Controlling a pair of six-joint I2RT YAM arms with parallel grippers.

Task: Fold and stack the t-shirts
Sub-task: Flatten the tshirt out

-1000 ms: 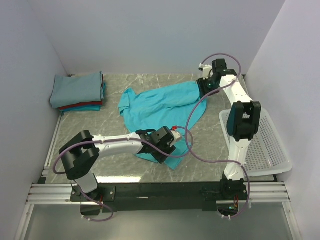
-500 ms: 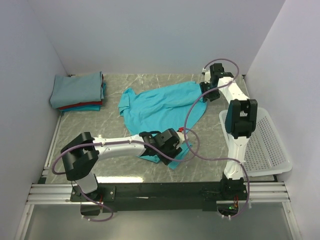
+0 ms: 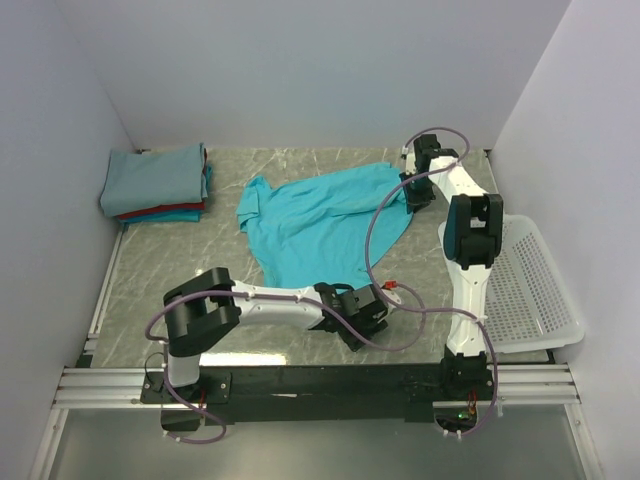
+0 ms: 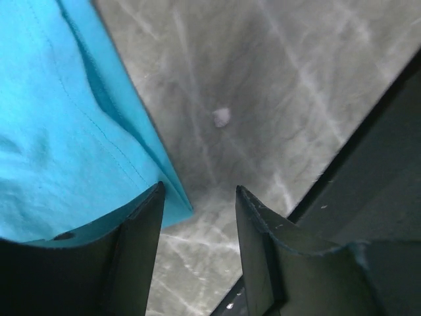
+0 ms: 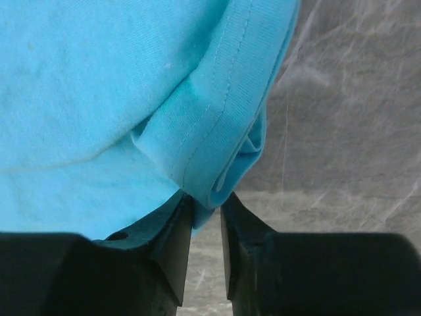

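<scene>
Lying spread across the middle of the grey marbled table (image 3: 190, 255), the bright turquoise cotton t-shirt (image 3: 320, 215) has a hem corner at six o'clock, near the black front rail (image 3: 300, 380). The left gripper (image 4: 199, 197) stands there with jaws apart, the corner just beside one finger and bare table showing in the gap. At one o'clock the right gripper (image 5: 205, 204) is closing on a rolled fold of the shirt's edge. The stack of folded tees (image 3: 155, 180), grey-blue over red and teal, sits at ten o'clock, well apart from the shirt. Bare tabletop lies at eight o'clock. The white plastic mesh basket (image 3: 530, 300) flanks four o'clock.
</scene>
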